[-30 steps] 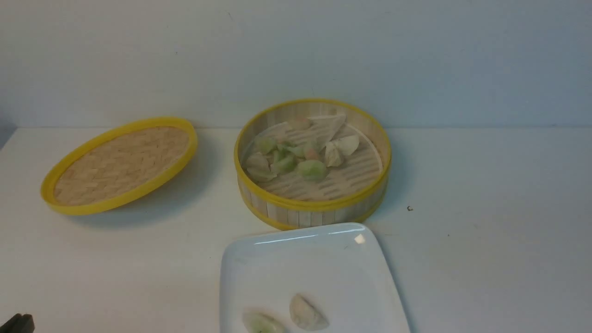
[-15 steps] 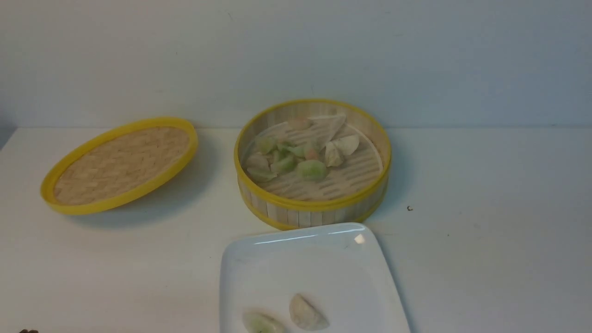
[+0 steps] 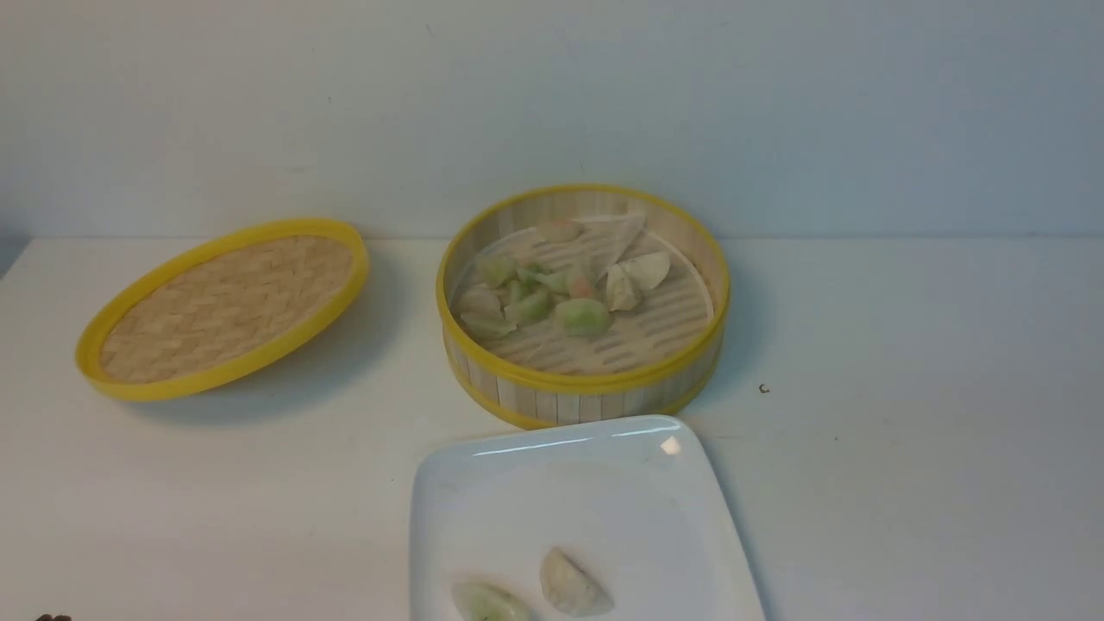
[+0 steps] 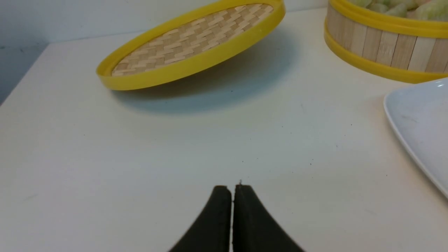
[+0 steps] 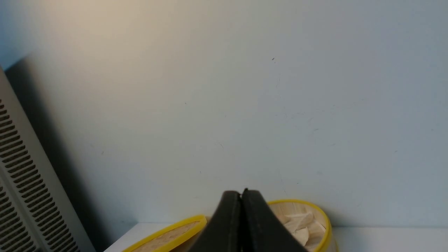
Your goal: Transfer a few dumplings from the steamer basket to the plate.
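Observation:
The round bamboo steamer basket (image 3: 681,366) stands mid-table and holds several green and off-white dumplings (image 3: 583,316). In front of it the white plate (image 3: 552,470) carries two dumplings, a beige one (image 3: 571,584) and a green one (image 3: 488,602), at its near edge. My left gripper (image 4: 232,189) is shut and empty, low over bare table to the left of the plate (image 4: 420,129) and well short of the basket (image 4: 381,49). My right gripper (image 5: 241,194) is shut and empty, raised high and facing the back wall, with the basket (image 5: 323,218) far below it. Neither gripper shows plainly in the front view.
The woven yellow-rimmed lid (image 3: 226,306) lies tilted at the left of the table, also seen as the lid (image 4: 192,49) from the left wrist. A grey slotted panel (image 5: 21,182) stands at the table's far left. A small dark speck (image 3: 763,389) lies right of the basket.
The dark tip of my left gripper at the front view's lower left corner has dropped almost out of sight. Dumplings, basket, plate and lid have not moved.

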Motion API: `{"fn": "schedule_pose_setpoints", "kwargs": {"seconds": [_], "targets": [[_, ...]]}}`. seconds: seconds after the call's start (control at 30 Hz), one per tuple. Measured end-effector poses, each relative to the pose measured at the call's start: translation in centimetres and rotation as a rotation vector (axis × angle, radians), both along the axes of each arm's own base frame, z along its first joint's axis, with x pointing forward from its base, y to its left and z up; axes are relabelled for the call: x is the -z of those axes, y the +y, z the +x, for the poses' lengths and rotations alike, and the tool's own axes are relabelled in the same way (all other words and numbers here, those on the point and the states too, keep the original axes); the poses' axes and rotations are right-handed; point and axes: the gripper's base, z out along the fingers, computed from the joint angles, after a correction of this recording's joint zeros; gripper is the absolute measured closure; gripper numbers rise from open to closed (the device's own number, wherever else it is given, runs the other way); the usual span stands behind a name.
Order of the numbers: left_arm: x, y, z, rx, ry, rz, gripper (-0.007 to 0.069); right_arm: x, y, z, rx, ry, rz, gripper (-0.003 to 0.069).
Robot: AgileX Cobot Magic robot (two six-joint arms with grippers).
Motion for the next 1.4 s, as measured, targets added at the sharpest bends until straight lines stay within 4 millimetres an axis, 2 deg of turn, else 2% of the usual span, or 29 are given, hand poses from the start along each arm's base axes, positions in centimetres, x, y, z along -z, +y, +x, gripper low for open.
{"fn": "schedule_pose_setpoints", "kwargs": {"seconds": [0.17,0.3,0.5,0.73,0.8,0.83,0.87,0.97,1.07,1.13,1.27,1.4], "targets": [[0.0,0.0,0.0,0.0,0.0,0.0,0.0631,0.1,0.1,0.0,-0.005,-0.008,-0.027,0.0673],[0.0,0.0,0.0,0.0,0.0,0.0,0.0631,0.7,1.4,-0.1,-0.102,-0.044,-0.107,0.0673],[0.0,0.0,0.0,0.0,0.0,0.0,0.0631,2.2,3.9,0.3,-0.219,-0.241,-0.212,0.0673],[0.0,0.0,0.0,0.0,0.0,0.0,0.0631,4.9,5.3,1.5,-0.215,-0.27,-0.241,0.0673],[0.0,0.0,0.0,0.0,0.0,0.0,0.0631,6.6,5.7,2.2,-0.147,-0.213,-0.257,0.0673],[0.0,0.0,0.0,0.0,0.0,0.0,0.0631,6.6,5.6,2.2,-0.137,-0.211,-0.258,0.0673],[0.0,0.0,0.0,0.0,0.0,0.0,0.0631,8.3,5.7,3.0,-0.045,-0.143,-0.27,0.0673],[0.0,0.0,0.0,0.0,0.0,0.0,0.0631,11.1,5.6,4.0,0.094,-0.029,-0.292,0.0673],[0.0,0.0,0.0,0.0,0.0,0.0,0.0631,14.9,4.8,5.0,0.281,0.108,-0.33,0.0673],[0.0,0.0,0.0,0.0,0.0,0.0,0.0631,16.2,4.3,5.3,0.363,0.179,-0.329,0.0673],[0.0,0.0,0.0,0.0,0.0,0.0,0.0631,17.2,3.6,5.2,0.477,0.283,-0.339,0.0673],[0.0,0.0,0.0,0.0,0.0,-0.001,0.0631,17.2,3.5,5.2,0.496,0.293,-0.374,0.0673]]}}
